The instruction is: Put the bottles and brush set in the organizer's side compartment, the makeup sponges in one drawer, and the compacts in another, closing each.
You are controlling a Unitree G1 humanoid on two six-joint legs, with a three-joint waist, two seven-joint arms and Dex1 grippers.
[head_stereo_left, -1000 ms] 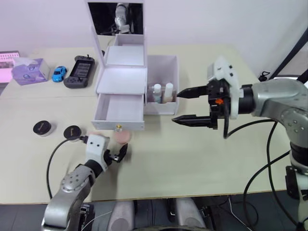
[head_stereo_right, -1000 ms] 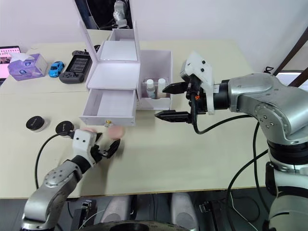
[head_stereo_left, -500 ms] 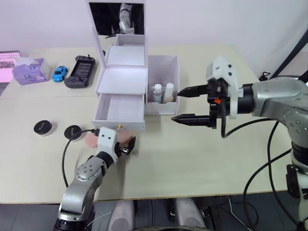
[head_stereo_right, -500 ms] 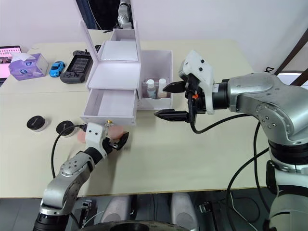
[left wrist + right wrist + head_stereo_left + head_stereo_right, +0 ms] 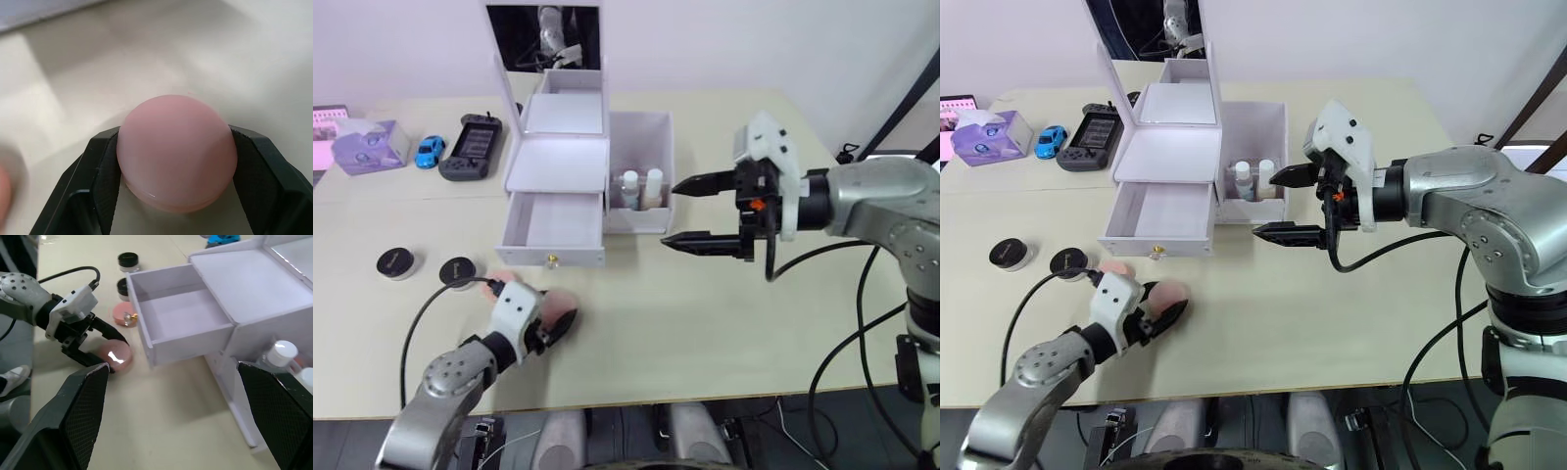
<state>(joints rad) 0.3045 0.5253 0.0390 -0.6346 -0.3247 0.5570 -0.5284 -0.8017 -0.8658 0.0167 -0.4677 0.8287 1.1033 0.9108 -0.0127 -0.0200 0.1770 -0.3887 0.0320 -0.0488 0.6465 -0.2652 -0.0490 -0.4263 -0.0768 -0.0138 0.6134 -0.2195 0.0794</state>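
A pink makeup sponge (image 5: 176,152) lies on the table in front of the organizer (image 5: 558,162), with my left gripper (image 5: 560,315) shut on it, black fingers (image 5: 100,171) pressing both sides. A second pink sponge (image 5: 122,313) lies below the open lower drawer (image 5: 556,230) and its gold knob. Two black compacts (image 5: 396,261) (image 5: 460,270) rest to the left. Both white-capped bottles (image 5: 629,188) (image 5: 652,186) stand in the side compartment (image 5: 643,127). My right gripper (image 5: 690,211) hovers open and empty just right of that compartment. The brush set is out of view.
The upright mirror (image 5: 546,34) rises behind the organizer. A purple tissue box (image 5: 372,145), a blue toy car (image 5: 431,149) and a black game controller (image 5: 475,145) sit at the back left. The table's front edge (image 5: 636,401) is close behind my left arm.
My left gripper reached forward toward the drawer front, then drew back toward the table's front edge with the pink sponge between its fingers. The right arm has stayed put.
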